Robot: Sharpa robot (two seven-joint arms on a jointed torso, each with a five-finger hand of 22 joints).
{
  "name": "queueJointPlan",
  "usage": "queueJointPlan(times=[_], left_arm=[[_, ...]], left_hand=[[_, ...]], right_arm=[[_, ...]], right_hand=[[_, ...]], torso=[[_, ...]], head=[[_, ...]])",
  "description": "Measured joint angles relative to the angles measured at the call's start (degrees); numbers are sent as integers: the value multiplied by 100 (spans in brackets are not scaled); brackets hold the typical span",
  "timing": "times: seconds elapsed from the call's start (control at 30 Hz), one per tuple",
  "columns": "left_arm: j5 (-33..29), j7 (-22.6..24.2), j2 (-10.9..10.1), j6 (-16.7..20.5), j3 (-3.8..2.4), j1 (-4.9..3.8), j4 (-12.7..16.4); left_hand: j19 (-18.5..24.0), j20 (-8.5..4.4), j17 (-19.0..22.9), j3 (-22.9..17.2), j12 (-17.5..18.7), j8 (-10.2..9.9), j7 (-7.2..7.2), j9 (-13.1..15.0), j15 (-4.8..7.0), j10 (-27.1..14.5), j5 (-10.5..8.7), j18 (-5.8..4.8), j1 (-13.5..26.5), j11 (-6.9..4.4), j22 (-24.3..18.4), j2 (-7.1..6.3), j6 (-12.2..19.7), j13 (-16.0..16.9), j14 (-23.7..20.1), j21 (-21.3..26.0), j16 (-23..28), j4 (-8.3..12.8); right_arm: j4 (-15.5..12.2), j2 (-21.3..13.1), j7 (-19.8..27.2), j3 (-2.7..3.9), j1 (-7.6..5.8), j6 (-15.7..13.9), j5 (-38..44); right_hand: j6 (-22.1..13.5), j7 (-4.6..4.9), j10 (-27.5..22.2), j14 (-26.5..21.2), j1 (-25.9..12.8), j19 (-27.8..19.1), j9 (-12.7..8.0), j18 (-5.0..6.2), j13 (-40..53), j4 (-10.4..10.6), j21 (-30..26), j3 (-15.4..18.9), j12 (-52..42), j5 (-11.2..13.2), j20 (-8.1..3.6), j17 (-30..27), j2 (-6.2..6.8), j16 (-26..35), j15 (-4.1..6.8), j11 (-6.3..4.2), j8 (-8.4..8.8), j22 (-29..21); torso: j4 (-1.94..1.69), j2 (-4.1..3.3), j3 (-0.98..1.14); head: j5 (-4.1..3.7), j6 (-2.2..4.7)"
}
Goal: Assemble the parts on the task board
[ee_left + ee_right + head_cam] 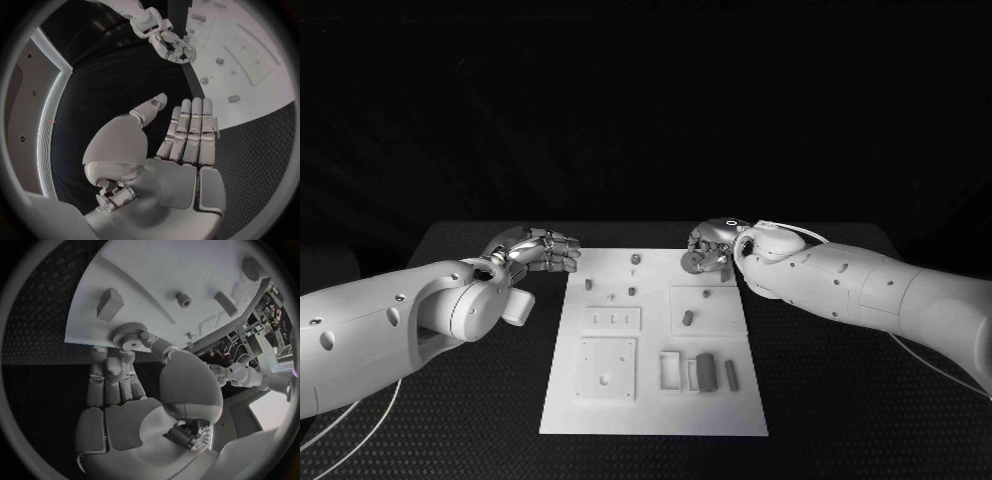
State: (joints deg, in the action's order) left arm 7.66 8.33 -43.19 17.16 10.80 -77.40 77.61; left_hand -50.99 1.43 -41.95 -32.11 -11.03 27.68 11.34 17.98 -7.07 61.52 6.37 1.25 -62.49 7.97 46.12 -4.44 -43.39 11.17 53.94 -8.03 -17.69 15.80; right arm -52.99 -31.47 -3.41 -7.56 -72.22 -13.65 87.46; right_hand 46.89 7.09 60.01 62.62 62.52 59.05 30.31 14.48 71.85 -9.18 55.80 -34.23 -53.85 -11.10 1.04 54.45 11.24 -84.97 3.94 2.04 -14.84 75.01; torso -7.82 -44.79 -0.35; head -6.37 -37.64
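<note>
I see my right hand (pixel 714 248) pinching a toothed grey gear (pixel 129 335) over the far edge of the task board (pixel 656 415), while my left hand (pixel 538 250) hovers empty, fingers apart, just off the board's far-left corner above bare table (pixel 473 400).

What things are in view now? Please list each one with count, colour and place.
table: one, black, under everything.
board: one, white, middle of the table.
gear: one, grey, pinched by the right hand at the board's far edge.
loose parts: several, grey, small, scattered on the board; exact count unclear.
cables: white, along both arms.
left hand: one, silver, beside the board's far left corner, fingers apart, holding nothing.
right hand: one, silver, over the board's far right part.
</note>
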Motion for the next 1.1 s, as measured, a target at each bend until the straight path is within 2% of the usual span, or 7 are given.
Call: queueJointPlan(times=[0.17, 0.6, 0.67, 0.77, 0.93, 0.97, 1.1], left_arm=[[1, -2, -4, 0, 0, 0, 0], [5, -6, -20, 0, 1, 0, 4], [5, -7, -24, 1, 2, 0, 5], [6, -8, -29, 1, 2, 0, 5], [8, -11, -31, 1, 2, 0, 7], [8, -11, -31, 1, 2, 0, 7], [10, -12, -34, 1, 2, 0, 6]], left_hand=[[0, 0, 0, 0, 0, 0, 0, 0, 0, 0, 0, 0, 0, 0, 0, 0, 0, 5, 0, 0, 22, 0], [0, 0, -5, 0, 22, 0, 0, 0, 0, 0, 0, 0, 0, 0, -1, 0, 0, 5, 0, 0, 22, 0], [0, 0, -5, 0, 22, 0, 0, 0, 0, 0, 0, 0, 0, 0, -1, 0, 0, 5, 0, 0, 22, 0], [0, 0, -5, 0, 22, 0, 0, 0, 0, 0, 0, 0, 0, 0, -2, 0, 0, 4, 0, 0, 22, 0], [0, 0, -4, 0, 22, 0, 0, 0, 0, 0, 0, 0, 0, 0, -2, 0, 0, 9, 0, 0, 22, 0], [0, 0, -4, 0, 22, 0, 0, 0, 0, 0, 0, 0, 0, 0, -2, 0, 0, 9, 0, 0, 22, 0], [0, 0, -10, 0, 22, 0, 0, 0, 0, 0, 0, 0, 0, 0, 3, 0, 0, 9, 0, 0, 22, 0]], right_arm=[[-3, 0, 5, -10, 21, -93, 120], [-105, -72, 23, -18, 45, -173, 224], [-117, -80, 23, -19, 47, -185, 219], [-135, -93, 20, -24, 53, -219, 214], [-156, -109, 5, -32, 68, -278, 206], [-158, -112, 4, -33, 70, -286, 204], [-159, -119, 1, -36, 75, -307, 193]], right_hand=[[71, -71, 0, 1, 59, 0, 0, -1, -46, -63, 24, -64, -44, 0, 0, -17, -59, -34, 0, 0, -62, 0], [83, -83, 2, 1, 161, 0, -7, -22, -113, -237, 23, -65, -94, 1, 0, -39, -161, -34, -1, 0, -42, 0], [83, -83, -1, 0, 166, 0, -16, -23, -129, -237, 23, -65, -94, 1, 1, -44, -166, -34, -1, 3, -31, 0], [78, -78, -2, -29, 84, 0, -43, -25, -158, -238, 23, -66, -116, 0, 1, -58, -84, -34, -30, 5, -21, 0], [-49, 49, -76, -81, -7, -3, -86, -48, -208, -198, 22, -104, -133, 0, 3, -78, 7, -34, -82, 34, 95, 0], [-79, 79, -112, -97, -17, -20, -107, -68, -216, -186, 22, -112, -142, 0, 20, -78, 16, -34, -98, 69, 120, 0], [-148, 148, -118, -129, -13, -53, -146, -49, -245, -147, -15, -120, -145, 0, 12, -89, 63, -34, -131, 73, 167, 0]], torso=[[3, 0, 1], [6, 4, 4], [6, 4, 4], [6, 4, 4], [5, 4, 5], [4, 5, 5], [4, 6, 5]], head=[[-5, -19], [-15, -30], [-19, -31], [-22, -29], [-34, -22], [-36, -20], [-40, -16]])
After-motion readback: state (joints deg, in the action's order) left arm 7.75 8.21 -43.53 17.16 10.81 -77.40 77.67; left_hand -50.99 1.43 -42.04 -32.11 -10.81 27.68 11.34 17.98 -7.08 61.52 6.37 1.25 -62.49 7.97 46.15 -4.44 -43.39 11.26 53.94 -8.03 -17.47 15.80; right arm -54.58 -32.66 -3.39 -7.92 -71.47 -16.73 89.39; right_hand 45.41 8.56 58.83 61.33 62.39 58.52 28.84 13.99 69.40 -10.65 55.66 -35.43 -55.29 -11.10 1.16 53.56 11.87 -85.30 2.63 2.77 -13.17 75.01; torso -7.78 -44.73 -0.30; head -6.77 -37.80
